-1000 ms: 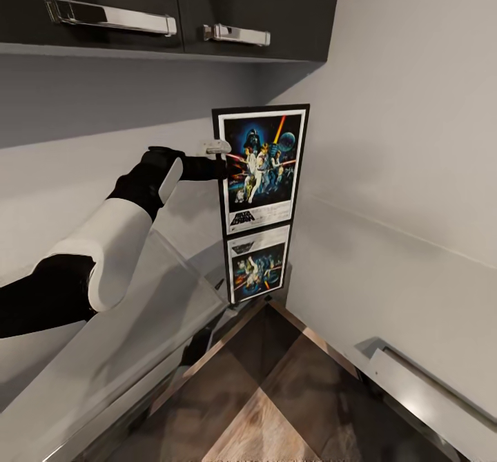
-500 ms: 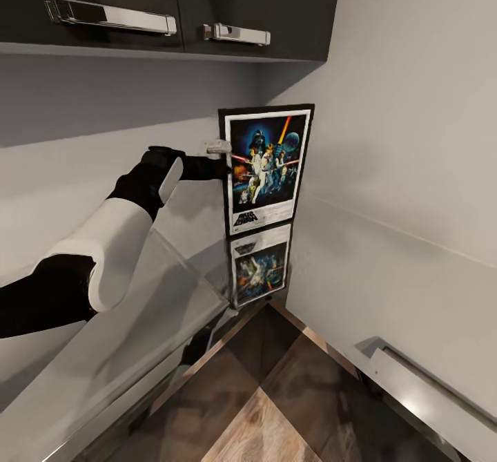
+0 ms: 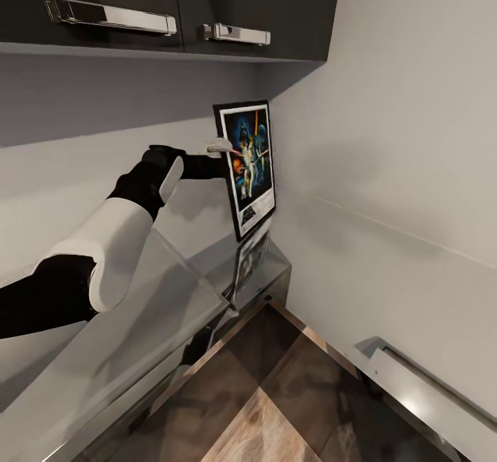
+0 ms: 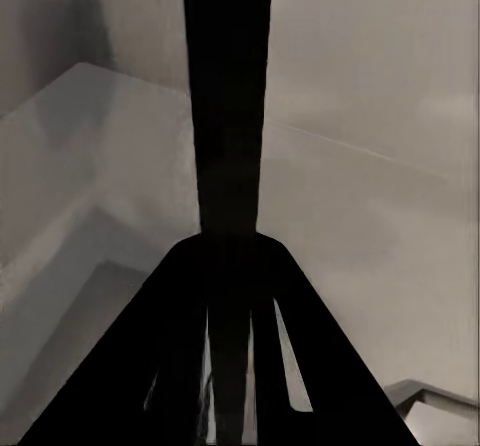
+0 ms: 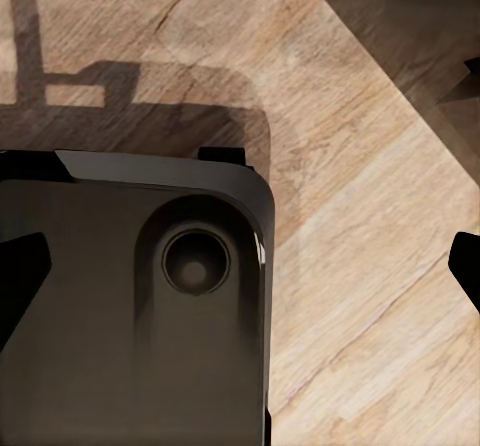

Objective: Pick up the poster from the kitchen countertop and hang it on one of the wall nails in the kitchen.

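Left pincer (image 3: 218,147) clamped on poster's (image 3: 250,166) left edge, near top. Poster upright, long axis vertical, standing on countertop's (image 3: 124,324) far end, face angled rightward toward side wall. Right pincer state: cannot tell.

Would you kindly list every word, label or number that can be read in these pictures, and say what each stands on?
None can be read.
The poster, held upright by the left gripper, has a dark title block and fine print under the figures: too small and slanted to read.
The countertop reflection of it: blurred.
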`<state>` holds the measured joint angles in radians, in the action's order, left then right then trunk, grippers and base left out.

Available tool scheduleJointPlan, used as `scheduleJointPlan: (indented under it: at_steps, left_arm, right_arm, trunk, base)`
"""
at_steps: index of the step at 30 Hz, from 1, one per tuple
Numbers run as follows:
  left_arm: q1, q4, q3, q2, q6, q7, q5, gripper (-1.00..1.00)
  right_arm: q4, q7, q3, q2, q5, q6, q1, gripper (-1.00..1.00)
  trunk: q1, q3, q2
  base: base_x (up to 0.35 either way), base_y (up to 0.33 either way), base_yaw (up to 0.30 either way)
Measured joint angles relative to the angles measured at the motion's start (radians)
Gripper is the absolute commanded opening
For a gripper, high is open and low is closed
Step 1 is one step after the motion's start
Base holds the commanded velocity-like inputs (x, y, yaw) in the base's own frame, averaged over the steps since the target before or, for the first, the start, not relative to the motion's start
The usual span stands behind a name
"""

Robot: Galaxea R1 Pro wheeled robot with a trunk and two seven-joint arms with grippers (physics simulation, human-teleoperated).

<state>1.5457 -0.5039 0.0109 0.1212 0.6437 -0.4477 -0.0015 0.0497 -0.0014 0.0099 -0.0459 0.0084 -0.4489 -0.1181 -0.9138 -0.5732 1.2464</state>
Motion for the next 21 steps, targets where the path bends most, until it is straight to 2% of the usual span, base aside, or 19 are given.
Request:
scheduleJointPlan:
  at_steps: [8, 9, 10, 21]
  left_arm:
    - [0.0, -0.035, 0.001, 0.0, 0.0, -0.001, 0.0, -1.0]
    - [0.0, -0.102, -0.001, 0.0, 0.001, -0.01, 0.002, -1.0]
    - [0.0, -0.122, 0.0, 0.0, 0.002, -0.01, 0.001, -1.0]
    - [0.0, -0.149, -0.002, 0.0, 0.002, -0.01, -0.002, -1.0]
  right_arm:
    - [0.0, 0.0, 0.0, 0.0, 0.0, 0.0, 0.0, 1.0]
    - [0.0, 0.0, 0.0, 0.0, 0.0, 0.0, 0.0, 1.0]
    - [0.0, 0.0, 0.0, 0.0, 0.0, 0.0, 0.0, 1.0]
    - [0.0, 0.0, 0.0, 0.0, 0.0, 0.0, 0.0, 1.0]
  trunk:
    - [0.0, 0.0, 0.0]
    - [0.0, 0.0, 0.0]
    - [0.0, 0.0, 0.0]
    - [0.0, 0.0, 0.0]
  base:
    - [0.0, 0.0, 0.0]
    - [0.0, 0.0, 0.0]
    - [0.0, 0.0, 0.0]
    - [0.0, 0.0, 0.0]
